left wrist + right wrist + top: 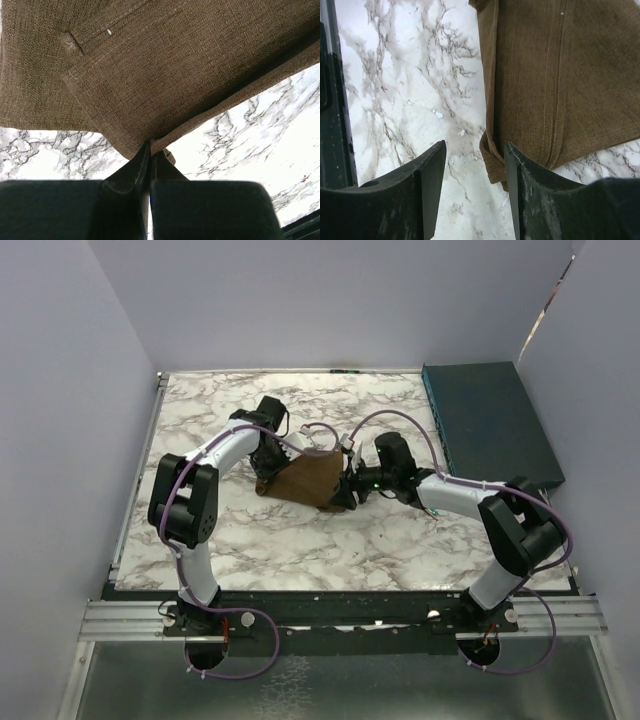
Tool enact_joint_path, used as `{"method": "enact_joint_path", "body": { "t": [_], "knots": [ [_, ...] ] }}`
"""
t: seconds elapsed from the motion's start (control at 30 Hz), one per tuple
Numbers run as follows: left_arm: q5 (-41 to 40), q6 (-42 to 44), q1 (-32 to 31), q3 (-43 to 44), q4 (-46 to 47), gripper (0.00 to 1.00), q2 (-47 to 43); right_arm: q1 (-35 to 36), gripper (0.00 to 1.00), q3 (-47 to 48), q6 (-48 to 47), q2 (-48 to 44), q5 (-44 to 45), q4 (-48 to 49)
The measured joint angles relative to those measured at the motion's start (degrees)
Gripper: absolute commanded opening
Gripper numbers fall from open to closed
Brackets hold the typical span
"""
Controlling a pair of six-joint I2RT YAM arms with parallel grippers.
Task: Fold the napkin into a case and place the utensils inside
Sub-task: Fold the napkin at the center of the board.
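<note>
Left wrist: left fingers are pinching the napkin corner; right fingers are standing open, ideally taking the nearest edge squarely.

You are looking at an olive-brown woven cloth napkin, pale stitching tracing its hems, on a white marble-patterned tabletop veined grey and black; your frame also takes in a dark teal flat rectangular box and pale lavender walls.

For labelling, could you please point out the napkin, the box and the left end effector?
napkin [305,480]: top view, middle of the cloth.
box [488,425]: top view, centre of its lid.
left end effector [150,150]: left wrist view, between its shut tips.
</note>
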Motion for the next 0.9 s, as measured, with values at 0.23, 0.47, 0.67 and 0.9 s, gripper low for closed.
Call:
{"method": "enact_joint_path", "body": {
  "t": [0.23,0.47,0.67,0.9],
  "knots": [
    [0.37,-0.24,0.13,2.19,-0.59,0.0,0.9,0.0,0.43,-0.66,-3.34,1.99,-0.28,-0.26],
    [0.52,-0.39,0.52,2.8,-1.05,0.0,1.79,0.0,0.29,0.02,-4.59,3.21,0.52,-0.35],
    [0.92,-0.42,1.11,2.89,-1.29,0.0,1.99,-0.09,0.02,1.7,-4.83,4.22,1.16,-0.13],
    [1.55,-0.42,1.97,5.01,-2.49,0.01,2.32,-0.85,0.01,2.05,-4.74,6.1,1.68,0.2]
  ]
}}
